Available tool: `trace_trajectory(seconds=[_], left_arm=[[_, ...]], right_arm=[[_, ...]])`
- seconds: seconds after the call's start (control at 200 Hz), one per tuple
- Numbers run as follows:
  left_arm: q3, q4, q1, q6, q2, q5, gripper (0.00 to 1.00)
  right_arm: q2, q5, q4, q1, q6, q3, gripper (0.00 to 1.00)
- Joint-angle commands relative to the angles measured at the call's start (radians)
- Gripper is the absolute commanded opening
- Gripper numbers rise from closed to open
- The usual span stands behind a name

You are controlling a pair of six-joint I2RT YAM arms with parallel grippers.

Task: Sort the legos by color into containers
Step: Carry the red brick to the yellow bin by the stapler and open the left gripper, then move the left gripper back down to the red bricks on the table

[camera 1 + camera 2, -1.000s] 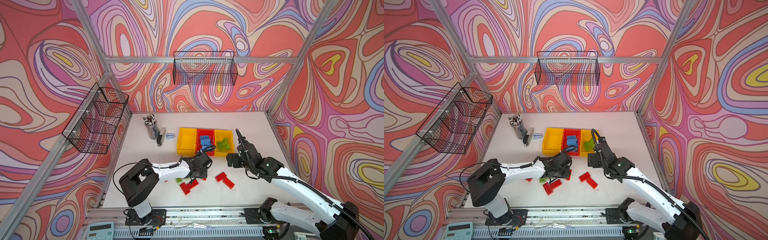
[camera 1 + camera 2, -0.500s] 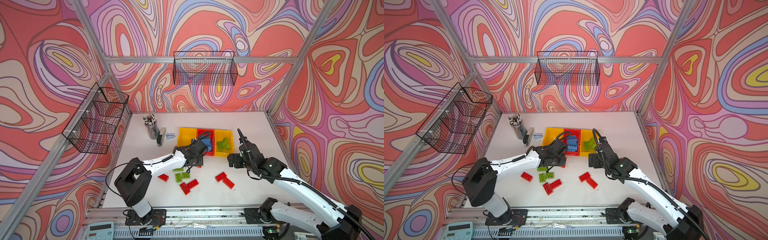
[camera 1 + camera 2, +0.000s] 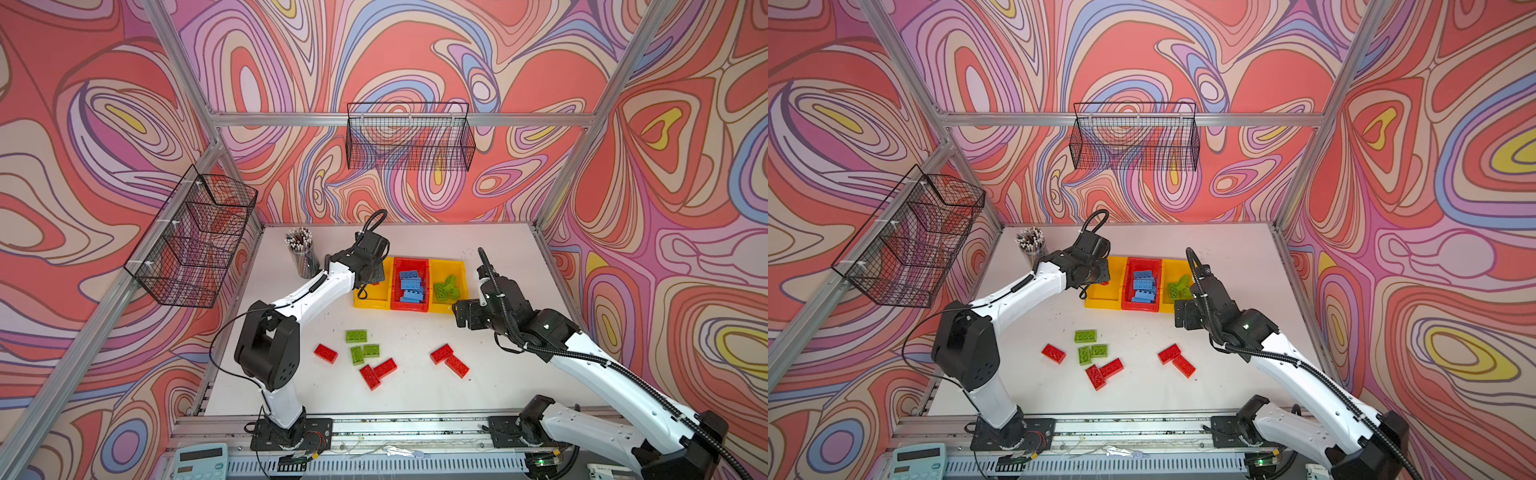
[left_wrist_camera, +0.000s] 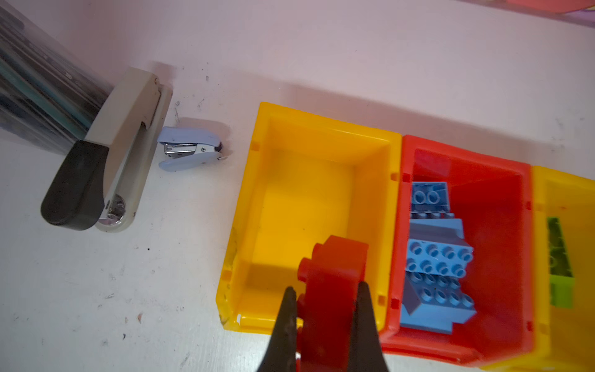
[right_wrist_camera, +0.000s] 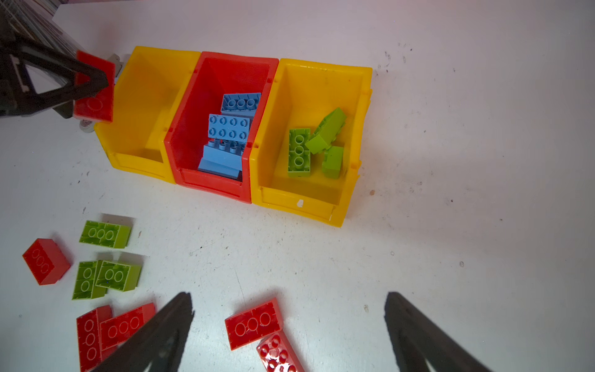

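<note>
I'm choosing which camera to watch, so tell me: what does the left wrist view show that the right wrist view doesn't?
Only the left wrist view plainly shows the beige stapler and the small blue stapler. Only the right wrist view shows the loose green bricks and loose red bricks on the table, plus the open right tool. Both show the left tool shut on a red brick at the empty yellow bin, and blue bricks in the red bin.

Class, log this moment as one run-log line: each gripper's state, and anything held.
left gripper: shut on red plastic lego brick, at empty yellow plastic bin | right gripper: open, holding nothing
</note>
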Motion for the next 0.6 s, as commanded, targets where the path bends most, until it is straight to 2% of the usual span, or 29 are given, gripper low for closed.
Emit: trace_trajectory(seconds=[0.0,0.065,0.12,0.16,0.23,0.29,0.466,0.531,0.596], left_arm=[[0.051,-0.071,0.013,0.048,0.070,0.005,0.06],[0.075,-0.078,0.022,0.053,0.099,0.005,0.07],[0.093,-0.079,0.030,0.057,0.122,0.005,0.12],[0.108,-0.081,0.032,0.060,0.136,0.005,0.22],[0.139,-0.104,0.034,0.065,0.159,0.003,0.45],[0.163,-0.123,0.034,0.068,0.166,0.016,0.56],[0.115,-0.103,0.008,0.077,0.081,0.058,0.67],[0.075,-0.092,-0.047,0.112,0.026,0.000,0.73],[0.049,-0.103,-0.146,0.169,-0.013,-0.091,0.79]], right_arm=[[0.020,0.012,-0.021,-0.005,-0.023,0.031,0.98],[0.026,0.018,-0.026,-0.005,-0.026,0.039,0.98],[0.026,0.023,-0.027,-0.005,-0.026,0.040,0.98],[0.026,0.023,-0.027,-0.005,-0.026,0.042,0.98],[0.026,0.040,-0.033,-0.005,-0.019,0.043,0.98],[0.016,0.070,-0.042,-0.005,-0.012,0.045,0.98],[-0.017,0.101,-0.072,-0.005,0.006,0.061,0.98],[-0.028,0.101,-0.086,-0.005,0.021,0.069,0.98],[-0.047,0.108,-0.104,-0.005,0.043,0.077,0.98]])
